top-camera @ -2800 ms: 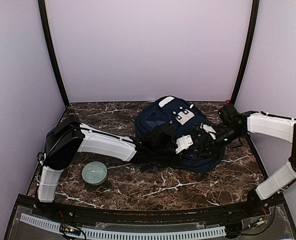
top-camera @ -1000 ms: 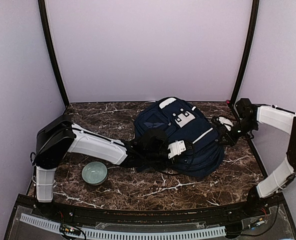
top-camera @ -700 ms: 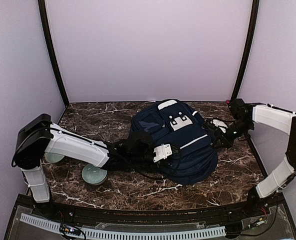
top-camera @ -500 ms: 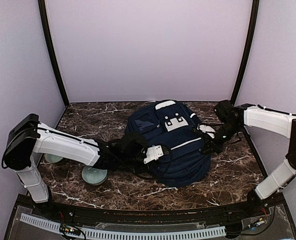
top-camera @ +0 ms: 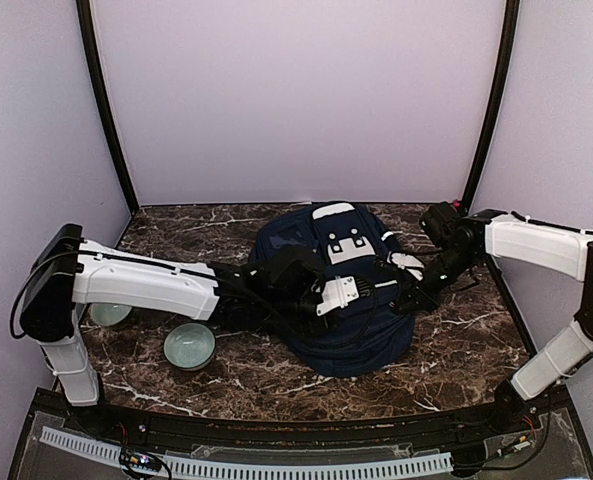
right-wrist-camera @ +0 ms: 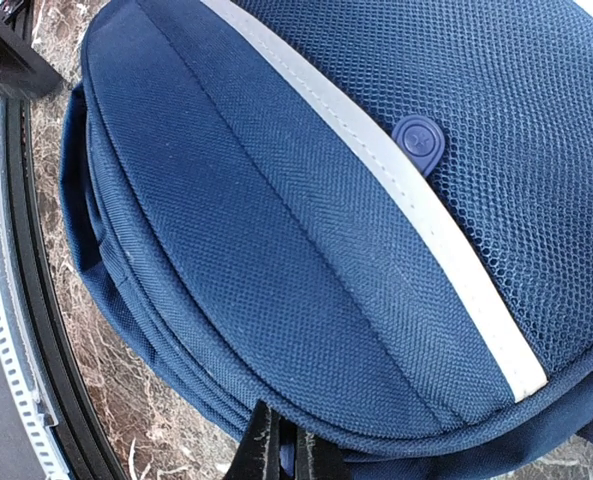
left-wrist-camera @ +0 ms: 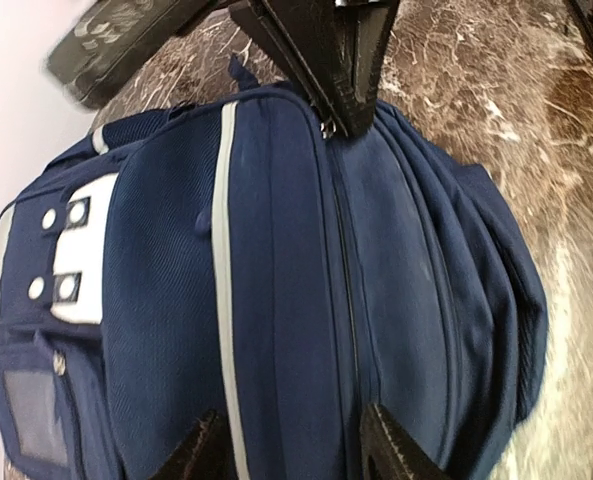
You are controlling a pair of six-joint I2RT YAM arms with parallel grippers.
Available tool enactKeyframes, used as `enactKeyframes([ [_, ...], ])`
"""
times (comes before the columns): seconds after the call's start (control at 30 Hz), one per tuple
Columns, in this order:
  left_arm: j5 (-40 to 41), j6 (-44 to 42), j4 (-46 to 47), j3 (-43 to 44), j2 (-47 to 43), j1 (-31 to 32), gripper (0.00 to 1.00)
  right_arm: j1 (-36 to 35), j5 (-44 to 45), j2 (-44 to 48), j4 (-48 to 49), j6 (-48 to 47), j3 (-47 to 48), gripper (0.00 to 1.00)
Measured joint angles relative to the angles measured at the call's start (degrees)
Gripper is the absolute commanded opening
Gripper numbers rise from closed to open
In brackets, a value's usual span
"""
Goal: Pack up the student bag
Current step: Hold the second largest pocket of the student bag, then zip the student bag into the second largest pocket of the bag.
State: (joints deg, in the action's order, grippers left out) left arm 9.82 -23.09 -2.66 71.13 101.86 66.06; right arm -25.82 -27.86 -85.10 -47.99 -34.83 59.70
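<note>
The navy student bag [top-camera: 348,330] lies flat mid-table, zipped shut, its grey patches facing up. My left gripper [top-camera: 369,291] hovers over its middle. In the left wrist view the bag [left-wrist-camera: 166,300] fills the frame, and the left gripper [left-wrist-camera: 298,445] stands open with the zip seam [left-wrist-camera: 348,290] running between its fingers. My right gripper [top-camera: 404,298] is at the bag's right edge. In the right wrist view it [right-wrist-camera: 286,448] is shut on a small blue piece at the rim of the bag [right-wrist-camera: 276,230]. It also shows in the left wrist view [left-wrist-camera: 344,70] at the zip's end.
A pale green bowl [top-camera: 189,346] sits left of the bag near the left arm. A second bowl [top-camera: 109,315] peeks out behind that arm. Lilac walls and black posts [top-camera: 486,110] enclose the marble table [top-camera: 456,350].
The bag has slid left and toward the near edge. My left gripper has opened and moved left over the bag. My right gripper has closed, in nearly the same place.
</note>
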Motion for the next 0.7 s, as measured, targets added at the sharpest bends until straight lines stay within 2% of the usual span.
enactKeyframes([
  [0.17,-0.63,-0.07,2.82,5.55,8.98,0.00,0.41,0.00,0.02,1.27,0.35,0.24,-0.44,0.00],
  [0.3,-0.63,-0.28,3.26,6.86,12.44,0.00,0.22,0.00,0.33,1.44,0.50,0.28,-0.98,0.00],
  [0.53,0.42,0.17,3.87,6.99,12.87,0.59,0.04,1.09,1.27,1.44,1.01,-0.87,-2.25,0.00],
  [0.7,0.20,0.42,6.14,5.29,12.28,0.59,0.01,5.97,0.00,1.44,0.11,-3.32,-2.91,0.00],
])
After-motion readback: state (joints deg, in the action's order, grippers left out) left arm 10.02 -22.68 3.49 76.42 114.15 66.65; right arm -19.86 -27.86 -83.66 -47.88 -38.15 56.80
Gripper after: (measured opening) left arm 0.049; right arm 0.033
